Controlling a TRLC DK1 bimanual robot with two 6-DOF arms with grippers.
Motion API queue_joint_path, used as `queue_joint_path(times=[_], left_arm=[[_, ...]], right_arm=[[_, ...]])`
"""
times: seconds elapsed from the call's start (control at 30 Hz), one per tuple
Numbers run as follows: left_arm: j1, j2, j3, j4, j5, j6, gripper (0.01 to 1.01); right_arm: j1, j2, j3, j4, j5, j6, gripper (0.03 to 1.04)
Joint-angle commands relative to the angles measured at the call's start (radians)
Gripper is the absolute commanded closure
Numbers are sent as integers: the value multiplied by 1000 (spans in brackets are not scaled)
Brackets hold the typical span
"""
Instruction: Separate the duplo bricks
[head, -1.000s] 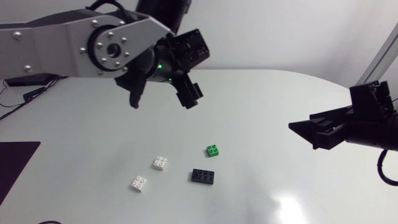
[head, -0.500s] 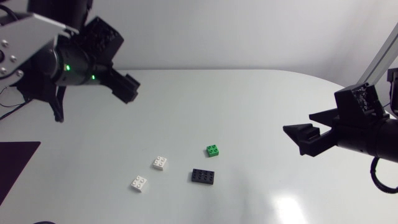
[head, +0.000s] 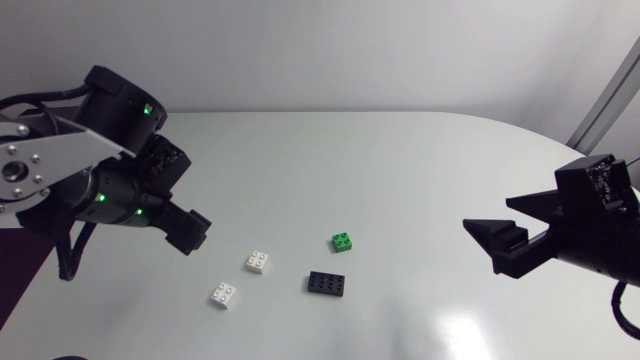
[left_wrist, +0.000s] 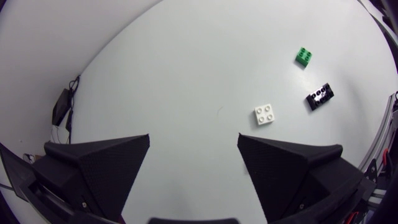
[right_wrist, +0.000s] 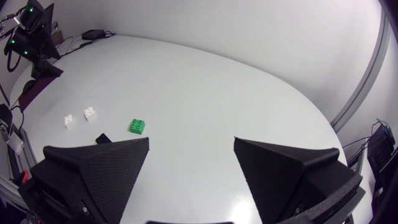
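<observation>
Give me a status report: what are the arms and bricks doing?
Left gripper open, empty; right gripper open, empty. Green brick, black brick, white brick, second white brick lie singly on the table, none stacked. Nothing blocking them.

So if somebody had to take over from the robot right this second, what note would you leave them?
Left end effector: open and empty, above the table, to the left of the bricks.
Right end effector: open and empty, over the table's right side, away from the bricks.
Bricks: the green brick, black brick, white brick and second white brick lie on the table, none touching another.
Done: the bricks appear to be separated.
Left: probably nothing. Just check that no brick is a stacked pair, which these views cannot fully settle.
</observation>
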Motion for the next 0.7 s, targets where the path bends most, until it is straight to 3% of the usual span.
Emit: queue_joint_path(times=[0.0,0.03,0.13,0.17,0.67], left_arm=[[-2,-29,-70,-27,52,-40,51],[-2,-21,-84,-39,81,-44,133],[24,14,-110,-53,155,-64,602],[44,26,-110,-53,175,-63,710],[-25,365,-102,-74,253,-38,730]], right_arm=[[8,-8,-39,-13,7,-5,72],[8,-6,-39,-13,7,-8,72],[9,-3,-38,-13,5,-13,72],[13,-2,-39,-12,5,-13,72],[9,-3,-61,-4,5,-39,72]])
